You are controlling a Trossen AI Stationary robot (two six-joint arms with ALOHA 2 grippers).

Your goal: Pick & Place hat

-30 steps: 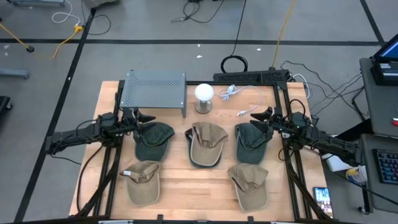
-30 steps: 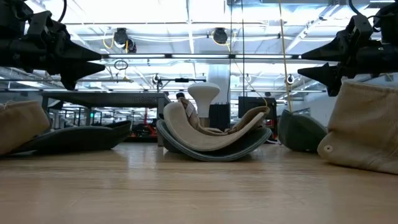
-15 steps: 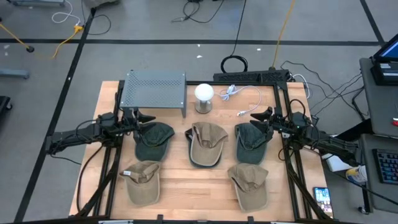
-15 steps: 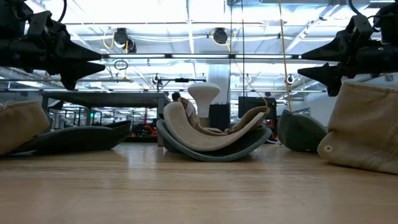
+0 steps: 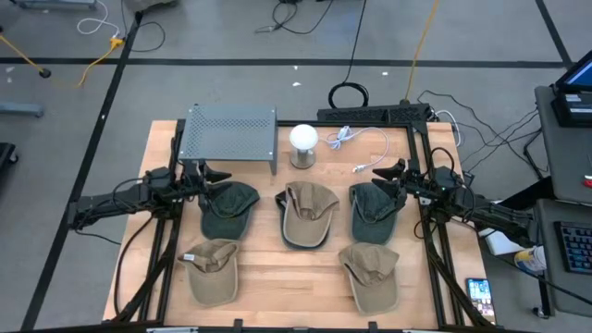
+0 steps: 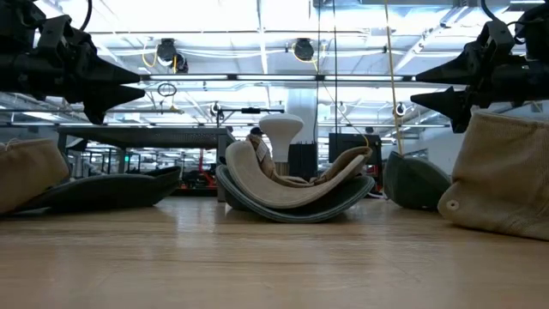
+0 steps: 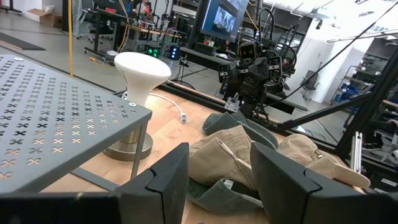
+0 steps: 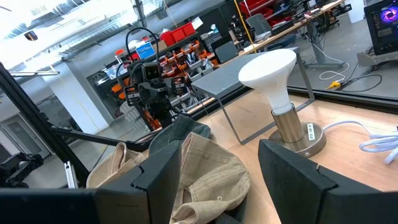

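Left hand open (empty), just above green hat

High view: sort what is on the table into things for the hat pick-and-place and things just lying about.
For the job:
- two dark green caps
- tan cap nested in a green one, centre
- two tan caps, near edge
- left gripper and right gripper, both open, empty

Lying about:
- grey perforated metal shelf
- white lamp on a metal base
- white cable

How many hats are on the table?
6: dark green cap back left, tan cap nested in a dark green cap back middle, dark green cap back right, tan cap front left, tan cap front right.
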